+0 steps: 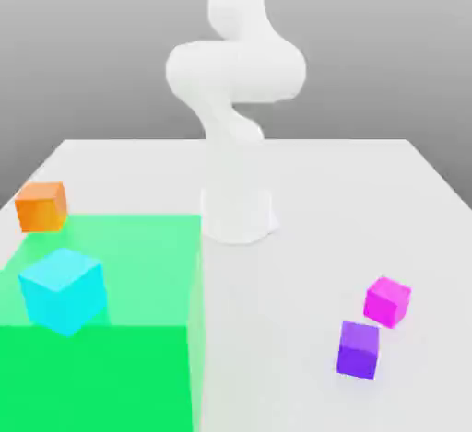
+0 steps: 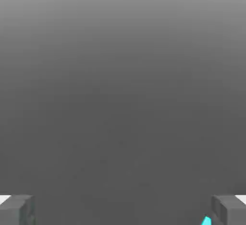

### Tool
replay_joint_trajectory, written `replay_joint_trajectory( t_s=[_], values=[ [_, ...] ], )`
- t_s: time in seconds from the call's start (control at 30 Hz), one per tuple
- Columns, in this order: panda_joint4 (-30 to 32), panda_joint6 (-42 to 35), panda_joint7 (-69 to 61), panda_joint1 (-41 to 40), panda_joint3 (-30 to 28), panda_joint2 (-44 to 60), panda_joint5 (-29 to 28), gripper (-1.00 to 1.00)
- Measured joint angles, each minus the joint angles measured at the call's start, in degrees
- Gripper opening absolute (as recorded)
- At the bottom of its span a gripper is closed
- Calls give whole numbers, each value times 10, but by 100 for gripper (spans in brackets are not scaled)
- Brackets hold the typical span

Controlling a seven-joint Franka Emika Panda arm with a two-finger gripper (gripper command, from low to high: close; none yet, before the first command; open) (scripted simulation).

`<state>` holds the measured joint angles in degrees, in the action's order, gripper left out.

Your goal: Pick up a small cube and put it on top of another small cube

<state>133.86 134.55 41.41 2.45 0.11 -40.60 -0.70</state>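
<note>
Tool (image 2: 123, 212) spread wide, empty; purple cube (image 1: 358, 349) stands close to magenta cube (image 1: 386, 300) near table (image 1: 304, 191) edge.

Exterior view faces arm (image 1: 235, 71) across table (image 1: 304, 255) from above; hand view shares cyan cube (image 1: 62, 290)

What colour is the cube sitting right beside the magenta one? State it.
Violet-purple; the cube shows best in the exterior view, beside the magenta cube.
</note>
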Motion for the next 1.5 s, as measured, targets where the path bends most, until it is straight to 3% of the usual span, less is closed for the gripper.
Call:
replay_joint_trajectory(
  t_s=[0.73,0.93,0.97,1.2,1.4,1.5],
  values=[
    [182,245,-423,169,46,460,-12,0],
    [170,342,-420,183,29,585,-39,0],
    [167,352,-418,187,26,598,-41,-100],
    [168,350,-417,186,26,597,-42,-100],
    [183,262,-439,170,48,489,-9,-100],
    [135,207,-415,149,31,464,16,-100]
  ],
)
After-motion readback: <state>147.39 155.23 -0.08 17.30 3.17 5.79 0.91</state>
